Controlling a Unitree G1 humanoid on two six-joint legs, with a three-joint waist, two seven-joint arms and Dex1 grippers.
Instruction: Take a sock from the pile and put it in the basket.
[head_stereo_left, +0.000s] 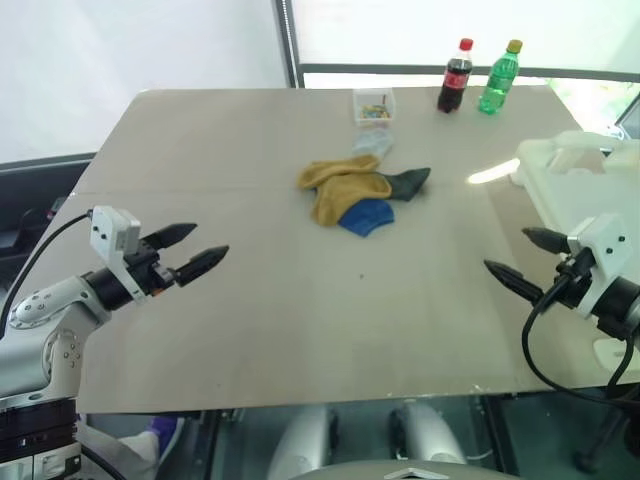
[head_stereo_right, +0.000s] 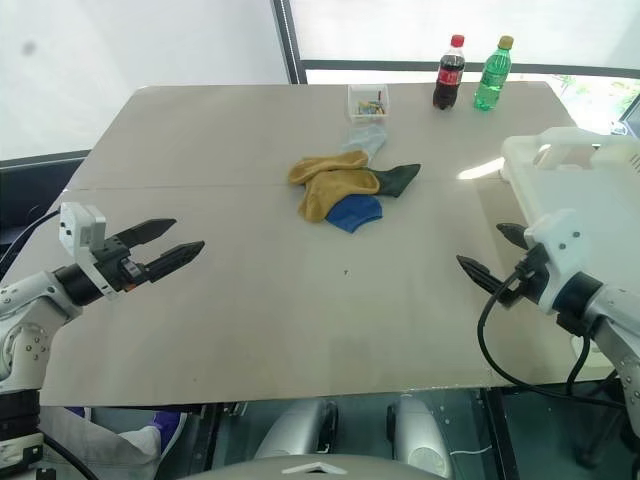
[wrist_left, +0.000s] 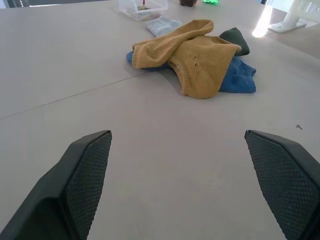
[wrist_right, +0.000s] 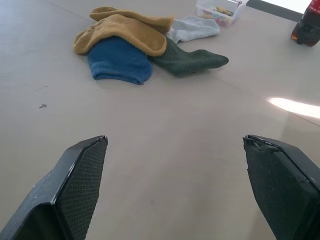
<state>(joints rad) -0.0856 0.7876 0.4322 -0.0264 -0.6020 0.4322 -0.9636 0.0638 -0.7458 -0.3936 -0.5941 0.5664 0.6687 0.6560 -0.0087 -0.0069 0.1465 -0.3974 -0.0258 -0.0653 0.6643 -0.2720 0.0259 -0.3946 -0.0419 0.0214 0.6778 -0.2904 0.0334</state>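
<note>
The pile (head_stereo_left: 358, 190) of socks lies near the middle of the table: a mustard-yellow sock (head_stereo_left: 335, 185) on top, a bright blue one (head_stereo_left: 366, 216) in front, a dark green one (head_stereo_left: 408, 183) to the right and a pale grey one (head_stereo_left: 372, 146) behind. The white basket (head_stereo_left: 585, 185) stands at the table's right edge. My left gripper (head_stereo_left: 200, 248) hovers open over the front left of the table, pointing toward the pile. My right gripper (head_stereo_left: 522, 256) is open at the front right, just in front of the basket. Both are empty and well short of the socks.
A small clear box (head_stereo_left: 374, 106) of coloured bits sits behind the pile. A cola bottle (head_stereo_left: 455, 77) and a green bottle (head_stereo_left: 499, 78) stand at the far right edge. The tan table (head_stereo_left: 300, 330) stretches bare between my grippers and the pile.
</note>
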